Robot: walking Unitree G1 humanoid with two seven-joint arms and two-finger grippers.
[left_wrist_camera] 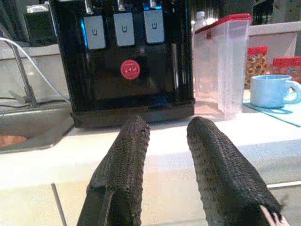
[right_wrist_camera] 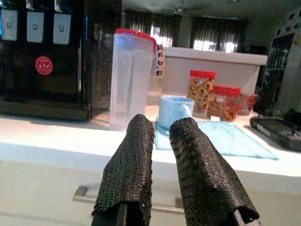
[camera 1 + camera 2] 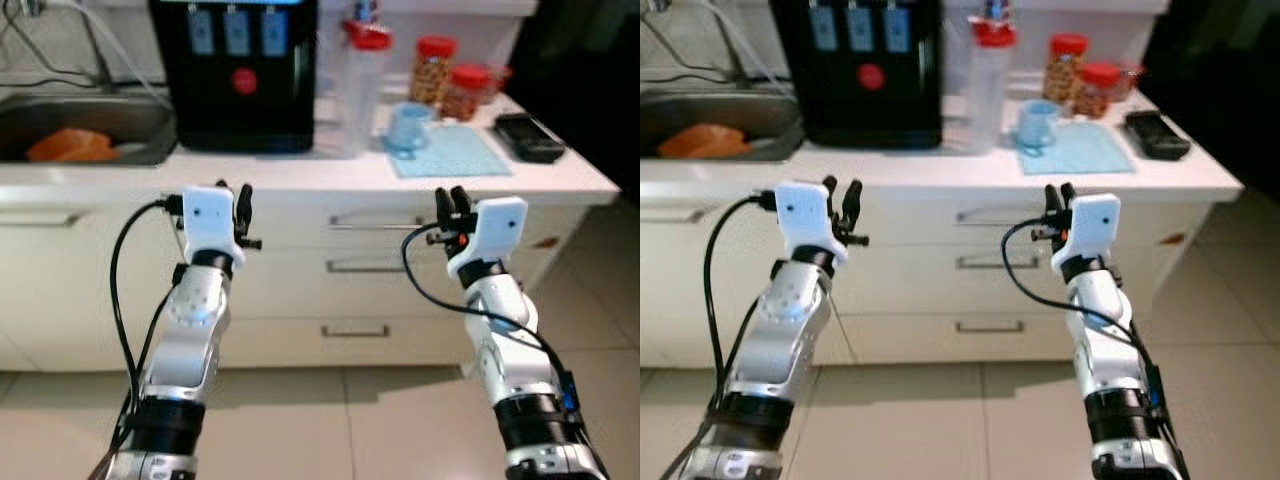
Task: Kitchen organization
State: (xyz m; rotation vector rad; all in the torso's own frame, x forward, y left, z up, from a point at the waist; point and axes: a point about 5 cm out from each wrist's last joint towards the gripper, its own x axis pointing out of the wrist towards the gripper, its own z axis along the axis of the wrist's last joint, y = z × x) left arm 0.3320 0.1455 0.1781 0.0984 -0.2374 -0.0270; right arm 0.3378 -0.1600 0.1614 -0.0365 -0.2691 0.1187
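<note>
Your left claw [image 3: 236, 200] | right claw [image 3: 452, 202]: both slightly parted, empty | pale blue ceramic cup [image 3: 408, 127] on white bench [image 3: 300, 172] at 1 o'clock | progress undecidable.

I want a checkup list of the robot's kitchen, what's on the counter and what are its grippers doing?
Surface: white counter above drawers, all shut.
Job's things: tall clear container with red lid; blue cup on the blue mat; two red-lidded jars; black tray at the counter's right end.
Clutter: something orange in the sink.
Grippers: left gripper and right gripper raised before the counter, open, holding nothing.
Cables: black cables loop from each wrist down its arm.
Surroundings: black water dispenser beside the sink; tiled floor.
</note>
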